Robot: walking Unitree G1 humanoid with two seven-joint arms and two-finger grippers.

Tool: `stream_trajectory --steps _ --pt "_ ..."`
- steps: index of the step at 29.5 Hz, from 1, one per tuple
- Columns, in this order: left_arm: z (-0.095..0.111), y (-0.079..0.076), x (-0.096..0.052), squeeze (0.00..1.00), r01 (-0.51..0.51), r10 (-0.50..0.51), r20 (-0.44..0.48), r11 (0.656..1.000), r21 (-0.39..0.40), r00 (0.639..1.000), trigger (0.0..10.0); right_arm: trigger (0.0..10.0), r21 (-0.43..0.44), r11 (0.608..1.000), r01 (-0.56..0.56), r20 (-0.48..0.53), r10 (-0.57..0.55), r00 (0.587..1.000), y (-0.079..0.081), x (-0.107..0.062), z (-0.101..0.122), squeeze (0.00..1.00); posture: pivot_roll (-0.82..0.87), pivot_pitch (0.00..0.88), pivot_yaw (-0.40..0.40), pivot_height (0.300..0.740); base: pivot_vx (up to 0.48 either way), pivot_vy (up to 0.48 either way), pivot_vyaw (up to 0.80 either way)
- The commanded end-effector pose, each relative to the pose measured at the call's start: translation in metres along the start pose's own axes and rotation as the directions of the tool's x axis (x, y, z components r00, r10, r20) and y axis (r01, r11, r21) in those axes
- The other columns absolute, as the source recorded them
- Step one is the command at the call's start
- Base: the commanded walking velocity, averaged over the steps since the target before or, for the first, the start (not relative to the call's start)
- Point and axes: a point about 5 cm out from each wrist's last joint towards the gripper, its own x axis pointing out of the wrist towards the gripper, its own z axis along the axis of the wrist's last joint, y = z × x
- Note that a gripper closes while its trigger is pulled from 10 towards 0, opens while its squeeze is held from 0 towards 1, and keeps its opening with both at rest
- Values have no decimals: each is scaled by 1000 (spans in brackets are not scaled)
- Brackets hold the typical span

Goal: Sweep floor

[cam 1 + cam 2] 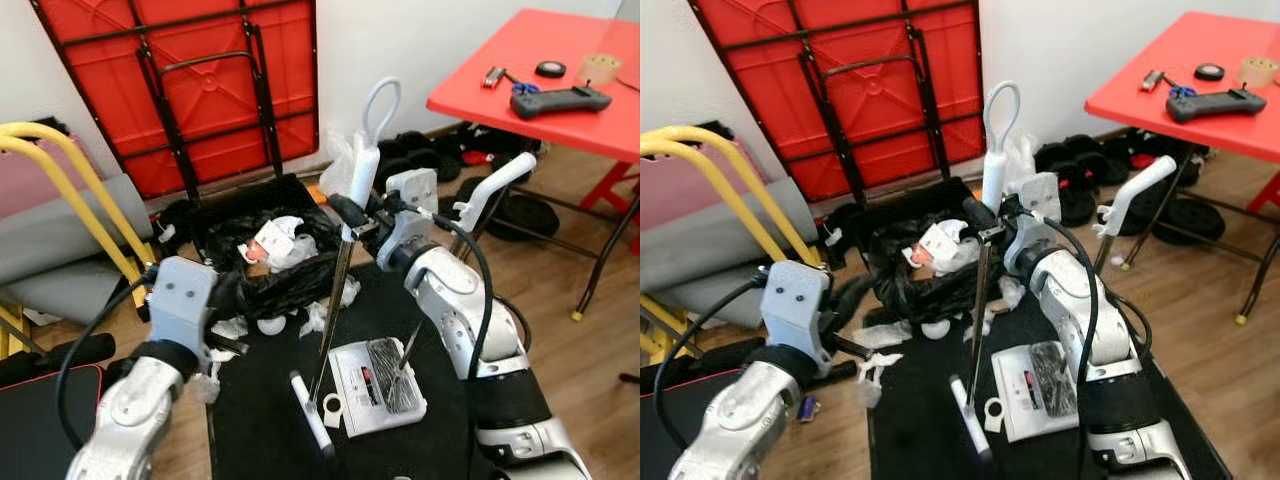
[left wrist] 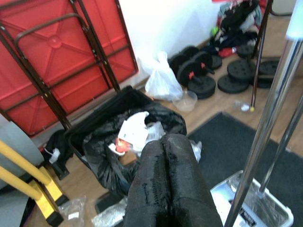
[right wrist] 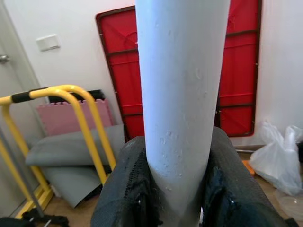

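Observation:
A broom with a white looped handle (image 1: 372, 125) and a thin metal pole (image 1: 332, 320) stands upright over the black mat (image 1: 260, 430). My right gripper (image 1: 352, 216) is shut on the white handle (image 3: 182, 94); its pads (image 3: 127, 189) press on both sides. The pole's foot reaches a white dustpan (image 1: 375, 385). My left gripper (image 2: 163, 142) is shut with nothing in it, low at the left near a black bin bag (image 1: 275, 270) full of rubbish. Crumpled white paper scraps (image 1: 270, 325) lie on the floor beside the bag.
A second white handle (image 1: 497, 185) rises to the right of my right arm. A folded red table (image 1: 190, 80) leans on the wall, and a red table (image 1: 560, 70) stands at the right. Yellow rails (image 1: 70, 190) are at the left, and black weights (image 2: 199, 71) lie by the wall.

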Motion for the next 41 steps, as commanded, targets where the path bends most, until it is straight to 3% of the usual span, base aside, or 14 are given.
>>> stream_trajectory --steps 1,2,3,5,7,10,12,15,18,23,27,28,31,41 --pt "-2 8 1 0 -5 5 -9 1000 13 1000 10000 10000 19 1000 -6 49 5 999 2 1 7 0 -67 215 25 740 0 0 0" --pt "-2 8 1 0 -5 5 -9 1000 13 1000 10000 10000 19 1000 -6 49 5 999 2 1 7 0 -67 215 25 740 0 0 0" --pt "-1 6 1 0 62 -62 -6 998 15 998 10000 10000 30 1000 4 54 -5 999 1 2 8 0 -68 235 29 740 0 0 0" --pt "-1 6 1 0 62 -62 -6 998 15 998 10000 10000 30 1000 4 54 -5 999 1 2 8 0 -68 235 29 740 0 0 0" --pt "3 0 -3 0 238 -238 -9 971 1 971 10000 10000 36 998 52 73 -55 996 -5 4 11 0 -61 312 48 740 0 0 0" --pt "4 -2 -5 0 288 -288 -8 958 -13 958 10000 10000 39 997 66 86 -69 994 -7 3 13 0 -56 323 51 740 0 0 0" --pt "9 -3 -8 0 381 -381 17 923 -43 924 10000 10000 28 997 73 109 -76 991 -9 1 19 0 -51 352 50 740 0 0 0" --pt "11 -4 -10 0 418 -417 30 907 -55 908 10000 10000 19 997 72 114 -74 991 -9 0 21 0 -51 352 50 740 0 0 0" --pt "14 -9 -15 0 505 -500 71 856 -112 863 10000 10000 -15 997 75 119 -73 990 -11 -2 24 0 -55 366 47 740 0 0 0" --pt "15 -11 -17 0 525 -518 86 841 -134 851 10000 10000 -44 996 77 125 -70 990 -12 -2 26 0 -55 369 44 740 0 0 0" --pt "16 -15 -17 0 542 -531 108 827 -151 840 10000 10000 -199 976 85 170 -51 984 -11 -1 46 0 -76 370 37 740 0 0 0" --pt "16 -15 -17 0 542 -531 108 827 -151 840 10000 10000 -199 976 85 170 -51 984 -11 -1 46 0 -76 370 37 740 0 0 0" --pt "16 -18 -14 0 547 -535 117 827 -129 837 10000 10000 -340 933 118 191 -54 980 -10 3 64 0 -89 366 26 740 0 0 0" --pt "15 -18 -11 0 535 -523 118 837 -117 844 10000 10000 -357 922 148 272 -49 961 -8 9 95 0 -108 348 16 740 0 0 0"
